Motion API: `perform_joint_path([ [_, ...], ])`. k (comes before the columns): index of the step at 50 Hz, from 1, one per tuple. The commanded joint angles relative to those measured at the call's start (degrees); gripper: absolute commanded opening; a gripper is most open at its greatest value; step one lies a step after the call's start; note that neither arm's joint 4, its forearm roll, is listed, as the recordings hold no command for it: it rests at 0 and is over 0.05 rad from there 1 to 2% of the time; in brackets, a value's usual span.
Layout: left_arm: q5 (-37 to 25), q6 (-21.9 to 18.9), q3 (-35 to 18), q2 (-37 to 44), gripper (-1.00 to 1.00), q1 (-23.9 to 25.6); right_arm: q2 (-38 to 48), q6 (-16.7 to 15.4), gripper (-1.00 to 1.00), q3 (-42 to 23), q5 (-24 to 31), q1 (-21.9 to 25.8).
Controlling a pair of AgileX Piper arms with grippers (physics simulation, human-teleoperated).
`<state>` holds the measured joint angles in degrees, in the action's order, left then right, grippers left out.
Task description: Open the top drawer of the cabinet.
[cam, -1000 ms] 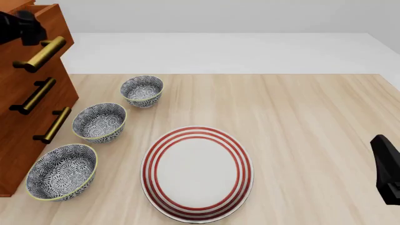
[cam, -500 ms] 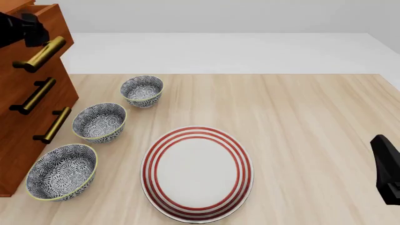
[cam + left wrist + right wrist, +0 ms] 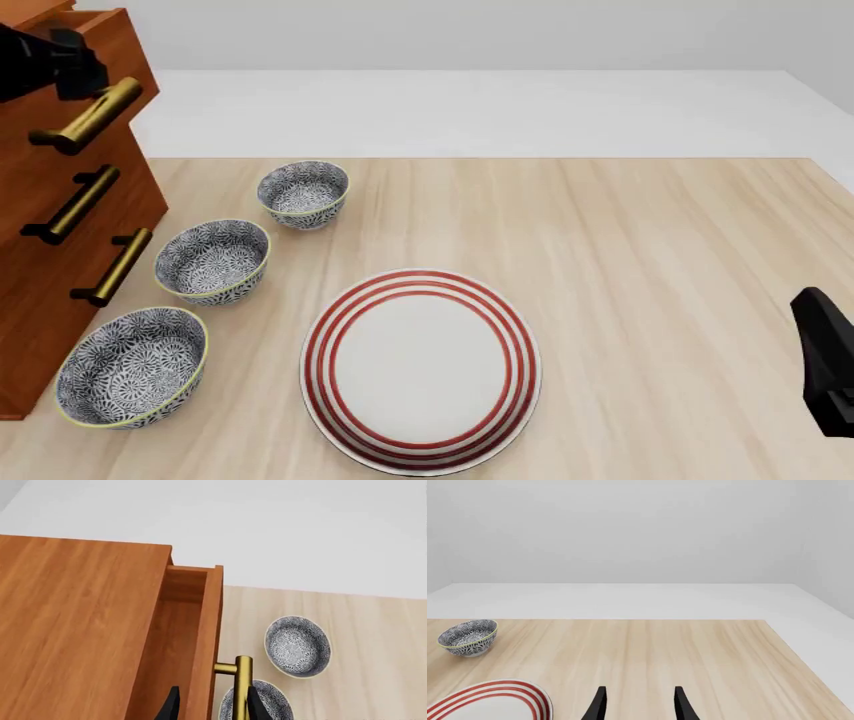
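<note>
Brass showed a small gain: your left gripper (image 3: 208,707), jaws astride the top drawer (image 3: 200,630) front and handle (image 3: 83,115), had drawn it slightly further from the cabinet (image 3: 54,250) than a second before. Your right gripper (image 3: 637,705) sat idle, jaws apart.

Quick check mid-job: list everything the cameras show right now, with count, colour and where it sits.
cabinet: one, reddish-brown wood, left edge of the table.
top drawer: one, same wood, pulled partly out, plain wood inside.
brass handles: three, gold, one per drawer front.
bowls: three, dark blue-and-white pattern, in a row beside the cabinet front.
plate: one, white with red rings, near edge of the table, centre.
table: one, light wood.
left gripper: black, fingers either side of the top drawer's front panel and handle post.
right gripper: black, open, over bare table at the right.
</note>
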<state>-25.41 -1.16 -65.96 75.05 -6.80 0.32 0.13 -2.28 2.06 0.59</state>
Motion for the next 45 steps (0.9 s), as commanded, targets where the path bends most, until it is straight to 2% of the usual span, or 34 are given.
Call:
perform_joint_path([
  [1,-0.4,-0.2,1.5,2.1,1.0,0.3,0.0,0.0,1.0,0.0,0.0,0.0],
  [45,-0.6,0.1,2.7,2.4,1.0,4.6,0.0,0.0,1.0,0.0,0.0,0.0],
])
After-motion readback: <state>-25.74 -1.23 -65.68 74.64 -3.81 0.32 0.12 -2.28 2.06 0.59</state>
